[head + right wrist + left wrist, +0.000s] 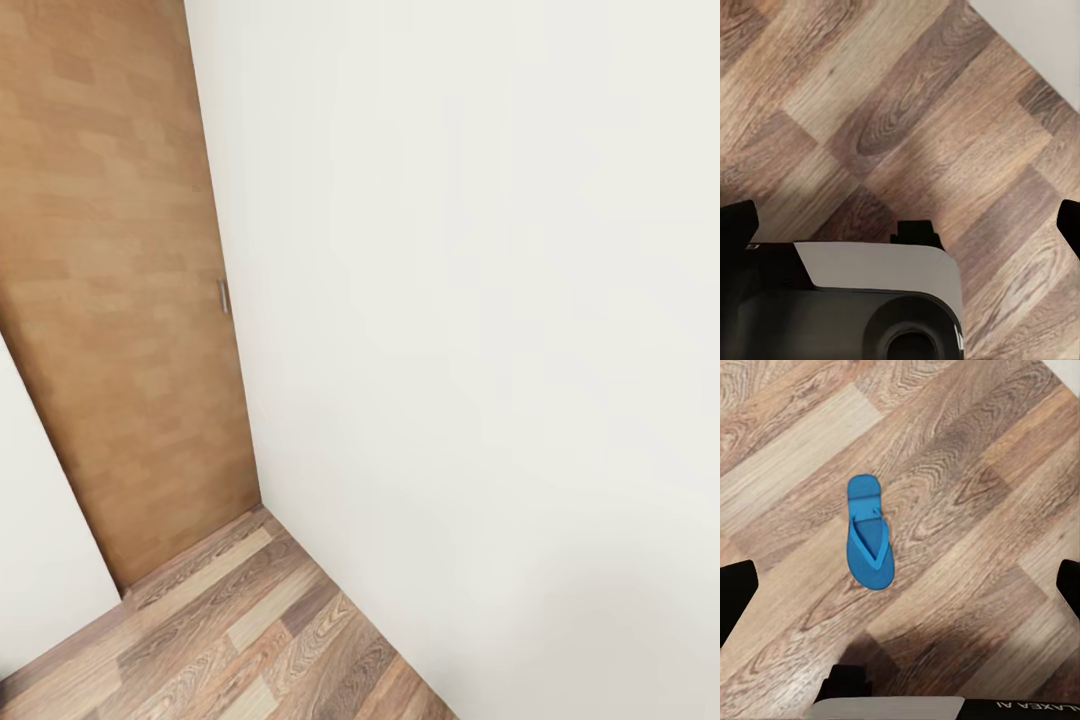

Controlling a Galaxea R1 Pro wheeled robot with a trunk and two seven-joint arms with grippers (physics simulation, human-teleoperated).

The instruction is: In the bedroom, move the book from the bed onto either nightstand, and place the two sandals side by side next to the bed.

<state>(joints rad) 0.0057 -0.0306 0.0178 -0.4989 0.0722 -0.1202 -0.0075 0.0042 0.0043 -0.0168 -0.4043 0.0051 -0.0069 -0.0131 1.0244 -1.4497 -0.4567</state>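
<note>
In the left wrist view we see our left gripper [900,585] as two black fingertips [735,596] at the frame's edges, with a black block and a pale grey panel of our body [885,707] beside a dark strip bearing white mirrored lettering. In the right wrist view our right gripper [900,221] has the same black fingertips [736,225]. There our base [870,300] shows a pale grey plate over a dark rounded housing with a circular recess and a small black bracket.
</note>
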